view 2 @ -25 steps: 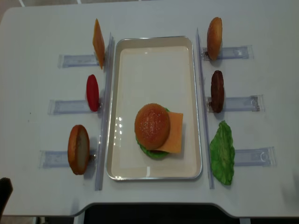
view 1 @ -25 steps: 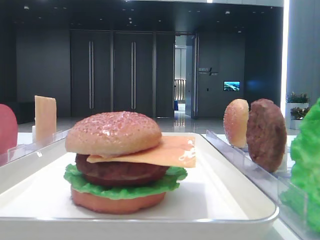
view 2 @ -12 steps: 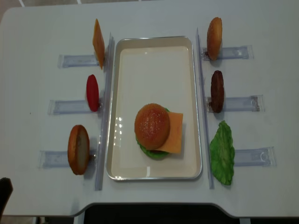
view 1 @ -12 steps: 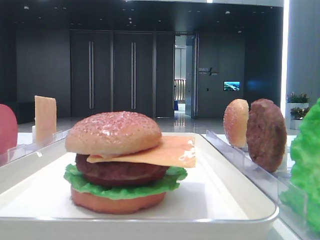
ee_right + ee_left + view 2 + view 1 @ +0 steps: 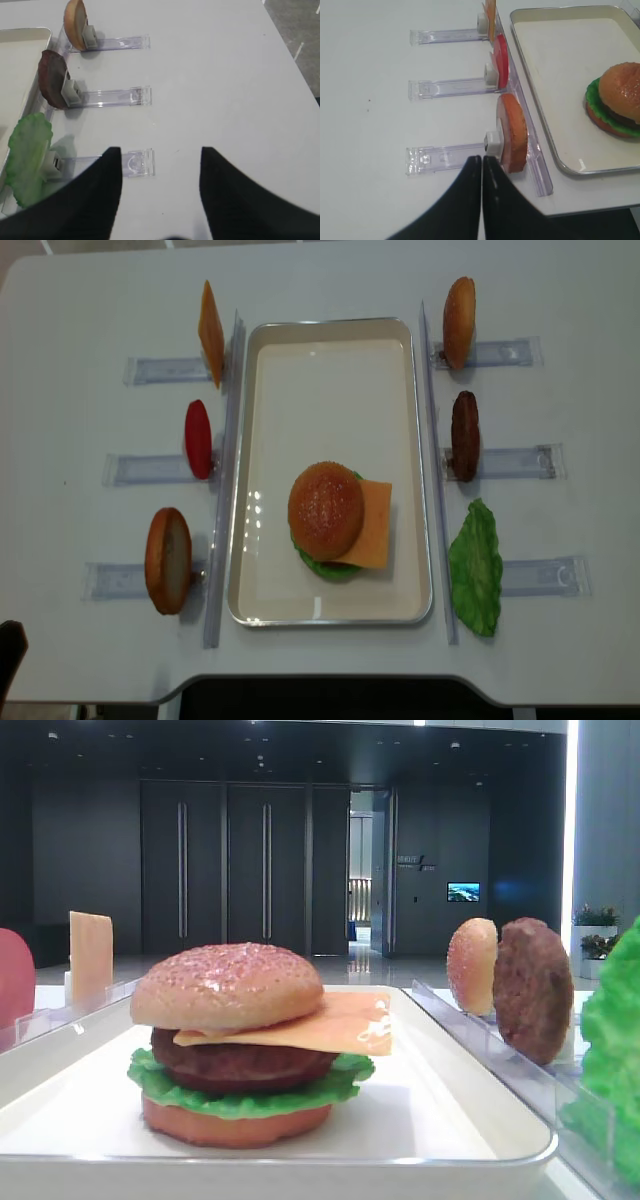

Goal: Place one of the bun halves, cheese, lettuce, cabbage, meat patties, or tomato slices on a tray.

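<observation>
Burger [image 5: 335,518] stands complete on tray [image 5: 330,350] — both arms clear. Left gripper [image 5: 482,162] pressed together, empty; right gripper [image 5: 160,160] apart, empty. Advice: retreat straight, avoiding racks.

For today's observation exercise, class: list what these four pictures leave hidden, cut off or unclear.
- Tomato slice: cut by the left edge in the front view.
- Lettuce in the rack: cut by the right edge there.
- Burger: cut by the right edge in the left wrist view.
- Bottom bun: unseen overhead, under the top bun.
- Right gripper: absent from both exterior views.
</observation>
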Robot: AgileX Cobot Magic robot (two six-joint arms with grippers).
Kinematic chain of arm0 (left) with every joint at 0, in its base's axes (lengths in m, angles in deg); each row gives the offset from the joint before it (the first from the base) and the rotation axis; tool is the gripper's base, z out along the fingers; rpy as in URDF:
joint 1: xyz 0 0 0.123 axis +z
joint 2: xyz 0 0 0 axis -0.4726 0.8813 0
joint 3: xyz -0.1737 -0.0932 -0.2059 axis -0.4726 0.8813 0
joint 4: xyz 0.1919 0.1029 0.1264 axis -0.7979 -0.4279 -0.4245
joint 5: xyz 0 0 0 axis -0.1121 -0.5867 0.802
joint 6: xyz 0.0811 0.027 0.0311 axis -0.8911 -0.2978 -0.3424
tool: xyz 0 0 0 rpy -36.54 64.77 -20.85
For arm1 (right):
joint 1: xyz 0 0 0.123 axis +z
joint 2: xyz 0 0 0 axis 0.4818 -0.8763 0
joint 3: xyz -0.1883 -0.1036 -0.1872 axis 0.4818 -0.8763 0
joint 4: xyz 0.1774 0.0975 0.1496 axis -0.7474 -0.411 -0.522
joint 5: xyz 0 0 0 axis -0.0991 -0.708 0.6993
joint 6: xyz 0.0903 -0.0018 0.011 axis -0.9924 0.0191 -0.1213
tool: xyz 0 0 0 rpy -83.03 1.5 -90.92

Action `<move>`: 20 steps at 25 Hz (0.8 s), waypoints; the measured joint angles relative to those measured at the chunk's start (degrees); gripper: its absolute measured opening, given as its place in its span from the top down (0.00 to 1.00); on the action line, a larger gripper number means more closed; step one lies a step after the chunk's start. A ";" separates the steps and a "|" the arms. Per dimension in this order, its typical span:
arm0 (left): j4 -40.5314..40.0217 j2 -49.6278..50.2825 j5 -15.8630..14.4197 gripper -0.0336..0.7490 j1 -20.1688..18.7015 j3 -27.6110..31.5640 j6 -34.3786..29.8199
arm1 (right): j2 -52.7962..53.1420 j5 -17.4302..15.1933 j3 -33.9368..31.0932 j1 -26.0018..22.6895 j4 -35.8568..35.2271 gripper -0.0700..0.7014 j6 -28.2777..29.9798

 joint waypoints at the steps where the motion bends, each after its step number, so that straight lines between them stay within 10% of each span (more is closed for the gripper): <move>1: 0.00 0.00 0.00 0.96 0.00 0.00 0.00 | 0.00 0.00 0.00 0.00 0.00 0.47 0.35; 20: 0.05 0.00 0.00 0.96 0.00 0.00 0.00 | 0.00 0.72 -1.07 0.00 0.00 0.53 0.54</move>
